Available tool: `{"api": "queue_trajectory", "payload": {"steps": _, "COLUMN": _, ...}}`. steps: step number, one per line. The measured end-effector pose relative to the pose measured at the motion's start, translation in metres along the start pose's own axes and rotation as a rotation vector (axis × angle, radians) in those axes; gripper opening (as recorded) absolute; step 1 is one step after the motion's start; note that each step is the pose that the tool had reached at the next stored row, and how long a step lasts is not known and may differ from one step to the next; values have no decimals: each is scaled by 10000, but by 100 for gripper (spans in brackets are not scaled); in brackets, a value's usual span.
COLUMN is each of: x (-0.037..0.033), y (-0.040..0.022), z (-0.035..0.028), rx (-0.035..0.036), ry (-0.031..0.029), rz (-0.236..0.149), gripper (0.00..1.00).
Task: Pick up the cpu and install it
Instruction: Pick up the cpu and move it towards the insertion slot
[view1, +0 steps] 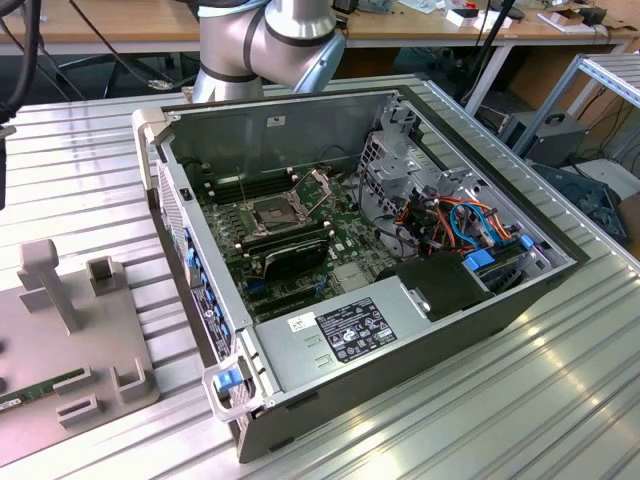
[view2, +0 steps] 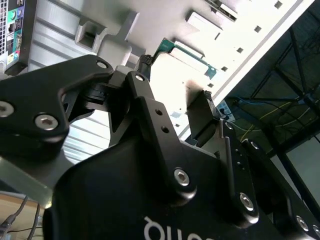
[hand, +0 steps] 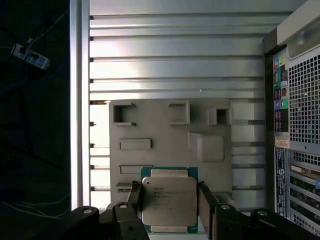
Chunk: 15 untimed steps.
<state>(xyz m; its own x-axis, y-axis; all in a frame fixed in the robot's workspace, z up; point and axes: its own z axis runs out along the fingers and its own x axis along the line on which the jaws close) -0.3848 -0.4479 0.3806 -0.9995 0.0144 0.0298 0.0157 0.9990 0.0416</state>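
My tool (hand: 169, 188) is clenched on the chip (hand: 169, 202). In the first wrist view its two black fingers (hand: 205, 200) press on two opposite edges of the chip, and the dull silver face is turned toward the camera. The chip looks lifted, hanging above the grey holder plate (hand: 165, 150) and not resting on it. In the second wrist view the chip's green edge (view2: 192, 56) shows between the fingertips.

In the exterior view the grey holder plate (view1: 75, 330) lies at 8 o'clock on the ribbed metal table (view1: 450, 420). The open computer case (view1: 330, 110) fills the middle. The dark square socket (view1: 270, 213) sits just off centre toward 10 o'clock, well apart from the plate.

I judge this to be the carrying step. To do it well I should hold the chip flat and grip its edges only, without squeezing harder. I should move slowly so it cannot twist between the fingers. The case's near wall stands between plate and socket, so height matters.
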Motion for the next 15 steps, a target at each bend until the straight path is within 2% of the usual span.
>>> {"api": "queue_trajectory", "payload": {"steps": 4, "x": -83, "y": 1, "z": -3, "rx": 1, "ry": 0, "rz": 0, "gripper": 54}}
{"api": "queue_trajectory", "payload": {"steps": 7, "x": -170, "y": 3, "z": -5, "rx": 0, "ry": 0, "rz": 1, "gripper": 54}}
{"api": "queue_trajectory", "payload": {"steps": 15, "x": -274, "y": 4, "z": -8, "rx": 1, "ry": 0, "rz": 1, "gripper": 54}}
